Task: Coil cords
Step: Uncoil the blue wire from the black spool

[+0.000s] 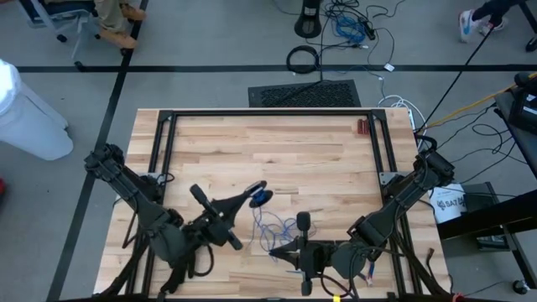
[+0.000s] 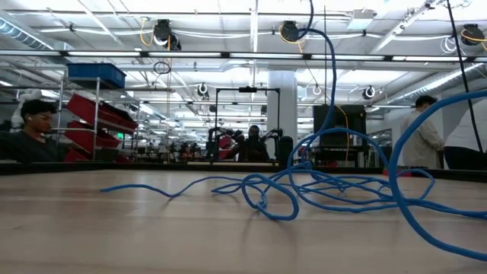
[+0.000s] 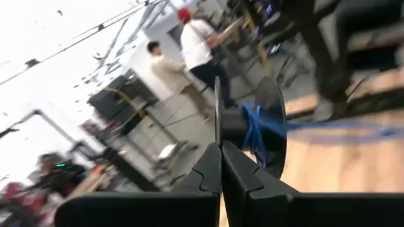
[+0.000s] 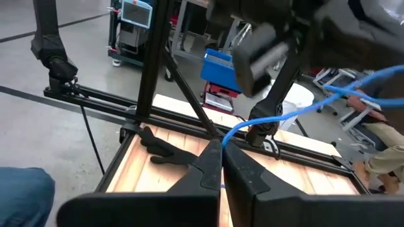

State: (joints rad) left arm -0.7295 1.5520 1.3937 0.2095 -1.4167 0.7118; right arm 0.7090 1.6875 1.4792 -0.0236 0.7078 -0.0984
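Loose blue cord [image 1: 277, 226] sprawled near the counter's [image 1: 277, 143] front edge, strung between left claw [image 1: 262, 197] pinching its wound end and right claw [image 1: 294, 252] pressed shut on a strand, nearer the tangle.

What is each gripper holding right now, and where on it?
Left gripper pinches the spool by its disc edge. Right gripper is shut on the blue cord mid-length.

Blue cord [image 2: 335, 186] (pale wooden table [image 1: 252, 143])
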